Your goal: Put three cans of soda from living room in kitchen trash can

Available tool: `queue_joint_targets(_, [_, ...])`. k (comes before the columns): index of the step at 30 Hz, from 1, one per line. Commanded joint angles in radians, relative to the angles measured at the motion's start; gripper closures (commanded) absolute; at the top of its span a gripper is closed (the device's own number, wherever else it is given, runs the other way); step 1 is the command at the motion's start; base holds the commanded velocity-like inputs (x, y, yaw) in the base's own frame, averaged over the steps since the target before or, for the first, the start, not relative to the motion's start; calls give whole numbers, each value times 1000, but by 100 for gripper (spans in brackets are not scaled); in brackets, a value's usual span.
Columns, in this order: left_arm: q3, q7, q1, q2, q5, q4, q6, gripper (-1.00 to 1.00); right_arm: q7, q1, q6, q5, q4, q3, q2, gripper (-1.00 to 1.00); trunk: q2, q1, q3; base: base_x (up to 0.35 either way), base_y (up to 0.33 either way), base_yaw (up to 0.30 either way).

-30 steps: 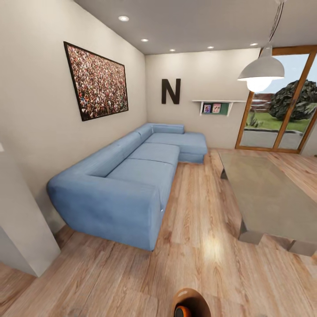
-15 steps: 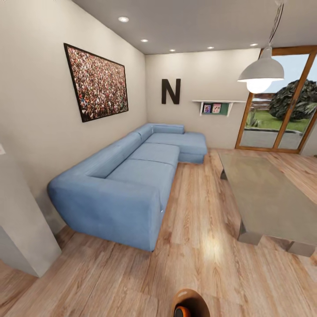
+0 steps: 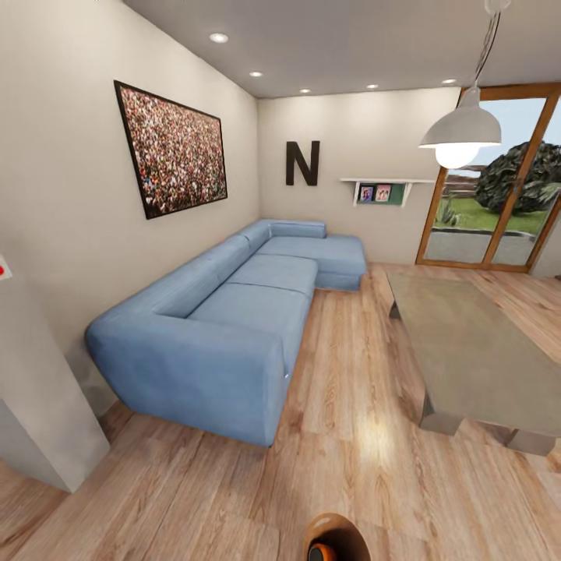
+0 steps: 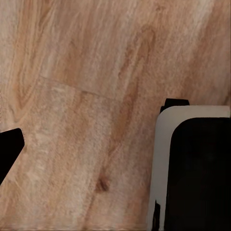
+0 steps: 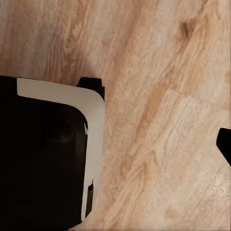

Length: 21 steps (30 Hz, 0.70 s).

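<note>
I am in the living room, on its wood floor (image 3: 351, 436). The rim of a round brown tash can (image 3: 340, 527) pokes in at the near edge of the head view, close to my body, with a bright orange can of soda (image 3: 320, 553) inside it. The low grey table (image 3: 475, 351) at the right has a bare top. My left gripper (image 4: 113, 154) hangs over bare floor, one dark fingertip (image 4: 8, 150) at the picture's edge and nothing in the gap. My right gripper (image 5: 120, 144) is the same, its fingertip (image 5: 225, 144) far out at the edge.
A light blue corner sofa (image 3: 234, 312) runs along the left wall. A grey wall corner (image 3: 39, 405) juts out at the near left. A pendant lamp (image 3: 461, 128) hangs over the table and glass doors (image 3: 499, 179) close the far right. My black and white base (image 4: 197, 168) shows beside both grippers.
The whole head view has shifted slightly: the room sits a little lower in the picture. Nothing in the room has moved.
</note>
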Motion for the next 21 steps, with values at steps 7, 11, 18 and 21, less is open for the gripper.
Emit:
queue_joint_targets(7, [-1,1,5,27,0,3,0,-100,-7,66,-135,-12,72,-27,0,-100,49,-27,22,0,0,0])
queue_joint_targets(11, [-1,1,28,31,1,4,-1,-100,-52,96,-214,-14,114,-32,-1,-100,77,-42,35,0,0,0])
queue_joint_targets(18, [-1,1,67,45,5,4,-6,-100,-100,121,-255,-15,155,-35,-3,-100,126,-69,57,0,0,0])
queue_joint_targets(21, [-1,1,78,50,6,4,-11,-100,-105,136,-262,-15,155,-36,-4,-100,147,-81,66,0,0,0])
